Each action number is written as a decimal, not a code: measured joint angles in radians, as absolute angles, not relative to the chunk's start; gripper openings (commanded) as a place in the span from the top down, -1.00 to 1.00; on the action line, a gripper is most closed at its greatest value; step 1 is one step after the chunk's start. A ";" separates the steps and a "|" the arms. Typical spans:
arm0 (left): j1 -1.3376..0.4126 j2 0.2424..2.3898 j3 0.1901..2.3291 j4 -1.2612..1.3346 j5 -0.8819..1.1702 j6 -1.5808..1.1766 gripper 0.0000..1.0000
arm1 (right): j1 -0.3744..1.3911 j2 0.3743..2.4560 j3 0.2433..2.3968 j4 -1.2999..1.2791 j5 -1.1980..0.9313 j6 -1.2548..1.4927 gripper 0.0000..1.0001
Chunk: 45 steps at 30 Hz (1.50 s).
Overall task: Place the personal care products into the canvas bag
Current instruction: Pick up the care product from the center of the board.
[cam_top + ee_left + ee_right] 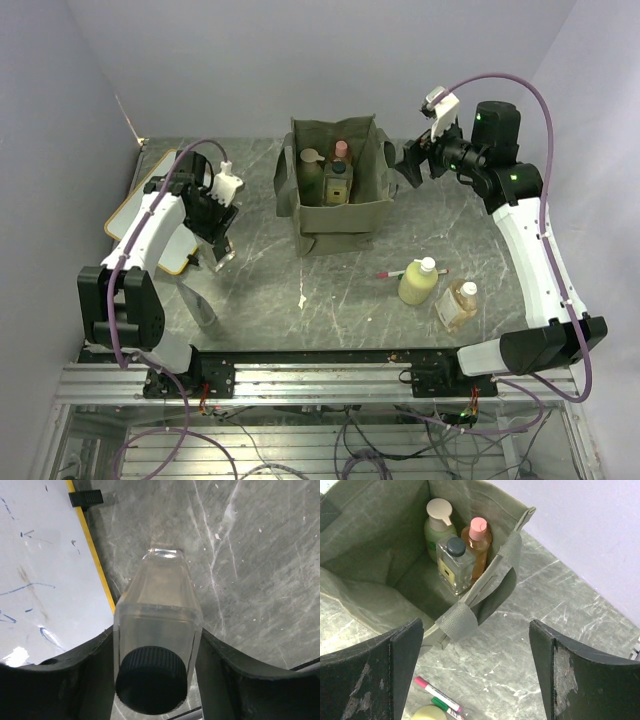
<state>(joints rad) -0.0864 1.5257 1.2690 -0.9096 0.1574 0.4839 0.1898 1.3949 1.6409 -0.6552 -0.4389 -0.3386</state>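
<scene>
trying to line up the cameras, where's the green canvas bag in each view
top external: canvas bag upper centre, between the arms.
left wrist: not in it.
right wrist: canvas bag upper left, seen from above.
shared landmark: pen near the bag, top and right wrist.

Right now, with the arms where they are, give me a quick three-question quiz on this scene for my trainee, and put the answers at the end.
1. How many bottles can be seen standing inside the canvas bag?
2. True or false: the pen lies inside the bag.
3. Which gripper has the clear black-capped bottle between its fingers? A left, B right, C neither.

Key
1. Three.
2. False. It lies on the table outside the bag.
3. A, the left gripper.
</scene>
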 measured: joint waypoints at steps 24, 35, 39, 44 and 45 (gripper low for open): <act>-0.096 1.493 1.612 -1.029 0.289 0.520 0.86 | 0.359 1.444 1.669 -0.755 -0.545 -0.461 -0.73; -0.182 1.456 1.781 -1.053 0.320 0.451 0.86 | 0.456 1.518 1.681 -0.796 -0.549 -0.532 -0.73; -0.199 1.457 1.844 -1.060 0.320 0.410 0.86 | 0.473 1.541 1.682 -0.807 -0.549 -0.546 -0.73; -0.204 1.458 1.970 -1.054 0.320 0.357 0.86 | 0.505 1.566 1.682 -0.822 -0.547 -0.566 -0.71; -0.205 1.459 1.994 -1.050 0.321 0.347 0.86 | 0.513 1.571 1.682 -0.823 -0.547 -0.569 -0.70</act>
<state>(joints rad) -0.2047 1.4590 1.9942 -1.0500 0.3210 0.3466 0.5133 1.5715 1.6821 -0.8230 -0.5468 -0.5694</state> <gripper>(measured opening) 0.580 0.864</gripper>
